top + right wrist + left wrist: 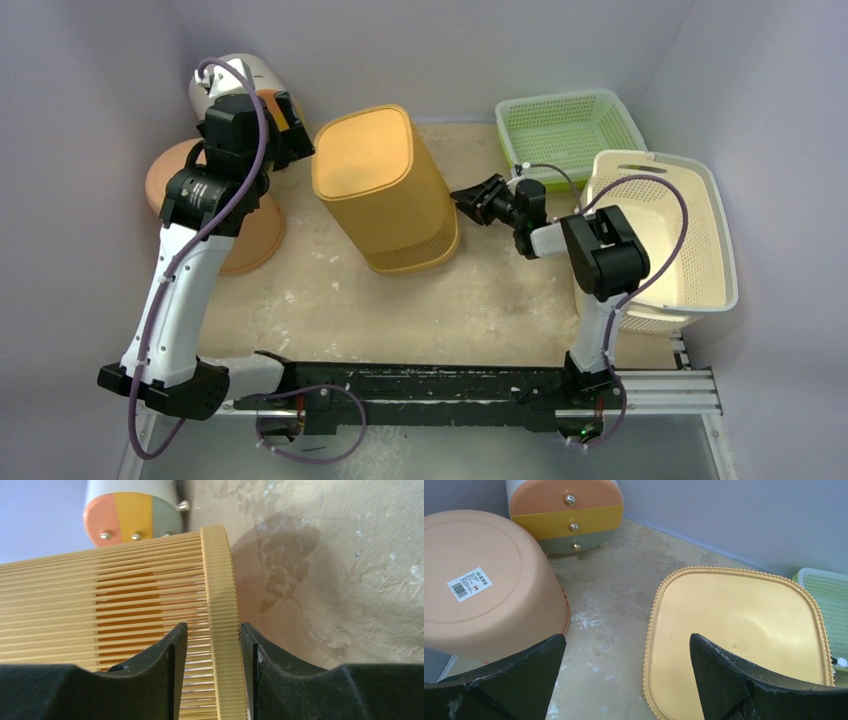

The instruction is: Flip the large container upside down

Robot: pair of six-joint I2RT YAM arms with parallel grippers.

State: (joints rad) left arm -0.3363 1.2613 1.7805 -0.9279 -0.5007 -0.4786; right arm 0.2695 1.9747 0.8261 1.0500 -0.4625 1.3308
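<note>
Right gripper (214, 630) part-open, loosely astride rim of yellow bin (385, 190); left gripper (626, 637) wide, empty. Scuffed beige table (330, 300), grey walls (450, 50). Large container (702, 250) upright at table's right edge, mouth up, long axis near-to-far

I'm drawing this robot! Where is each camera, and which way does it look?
Top: above and behind, looking down at the table; both arms show.
Left wrist: looks over the peach tub and yellow bin; open left pincer shows.
Right wrist: close on the bin's rim; right pincer around it.
Both wrists share the bin and drawers.
</note>
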